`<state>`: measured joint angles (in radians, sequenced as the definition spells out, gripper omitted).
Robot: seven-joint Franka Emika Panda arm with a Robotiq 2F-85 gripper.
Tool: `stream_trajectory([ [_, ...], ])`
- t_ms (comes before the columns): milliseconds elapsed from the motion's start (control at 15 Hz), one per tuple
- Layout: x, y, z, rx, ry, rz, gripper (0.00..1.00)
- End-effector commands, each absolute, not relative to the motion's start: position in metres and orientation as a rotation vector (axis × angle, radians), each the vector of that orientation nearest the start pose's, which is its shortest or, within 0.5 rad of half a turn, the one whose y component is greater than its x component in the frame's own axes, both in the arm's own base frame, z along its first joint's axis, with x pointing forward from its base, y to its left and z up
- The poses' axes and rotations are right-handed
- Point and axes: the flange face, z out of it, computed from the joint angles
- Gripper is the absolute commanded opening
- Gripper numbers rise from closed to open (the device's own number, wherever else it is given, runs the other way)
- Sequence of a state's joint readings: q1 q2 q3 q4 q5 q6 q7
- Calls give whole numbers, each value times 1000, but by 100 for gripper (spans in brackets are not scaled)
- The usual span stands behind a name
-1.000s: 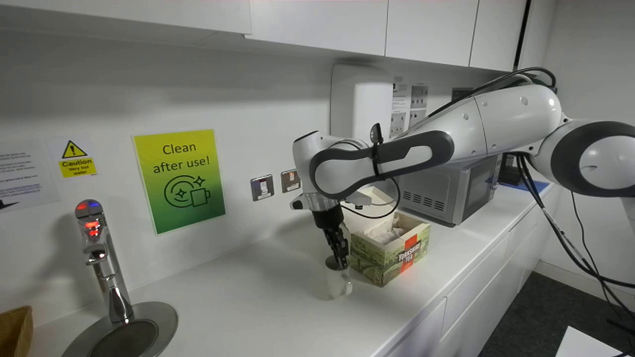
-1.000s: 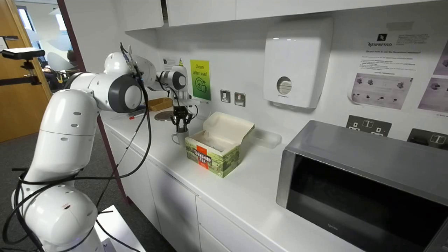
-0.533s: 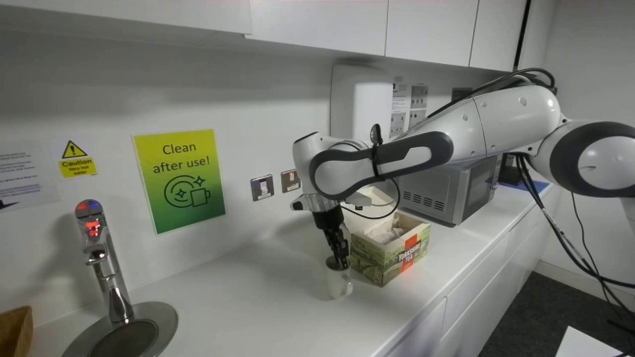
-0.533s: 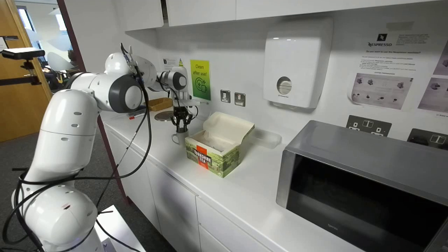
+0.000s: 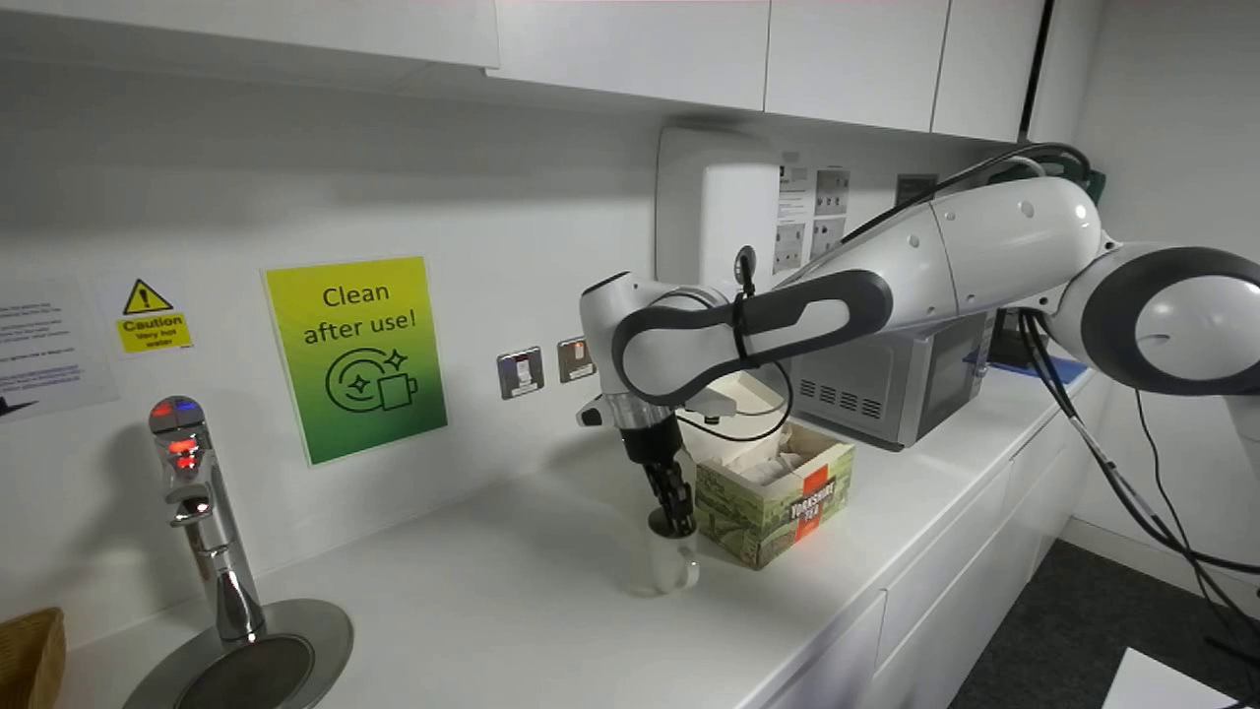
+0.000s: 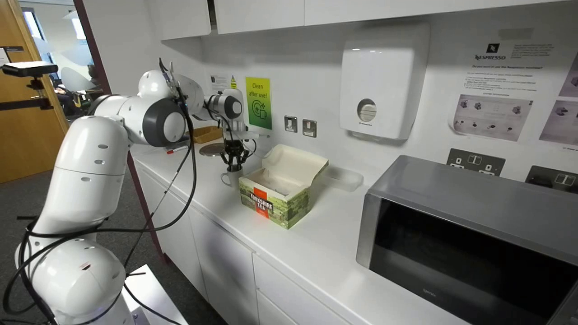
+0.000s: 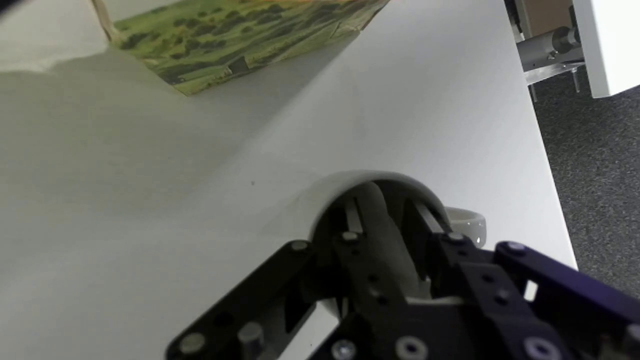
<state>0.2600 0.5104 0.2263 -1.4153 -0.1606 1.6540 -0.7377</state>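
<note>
Arm (image 5: 935,258) slightly lower than earlier. Gripper (image 7: 384,209) inside mug (image 5: 669,566), near front edge of worktop (image 5: 472,601); jaws parted, pale item (image 7: 387,240) between, contact unclear. Step judged: grasp. Next move calls for straight lift.

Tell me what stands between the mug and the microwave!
The open tea box stands between the mug and the microwave in both exterior views. A clear plastic tub shows just past that box, in an exterior view.

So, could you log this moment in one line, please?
gripper: open, fingers inside mug | mug: upright on counter | pale item: between fingers, contact unclear | tea box: open, beside mug
</note>
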Motion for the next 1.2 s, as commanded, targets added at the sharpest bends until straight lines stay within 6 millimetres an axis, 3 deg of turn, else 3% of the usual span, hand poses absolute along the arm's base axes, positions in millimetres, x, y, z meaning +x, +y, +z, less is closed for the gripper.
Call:
stream_trajectory([
  [0,612,272,397,-2547,-1807,448,3],
  [533,611,273,401,-2545,-1812,439,0],
  [1133,604,281,423,-2534,-1844,384,0],
])
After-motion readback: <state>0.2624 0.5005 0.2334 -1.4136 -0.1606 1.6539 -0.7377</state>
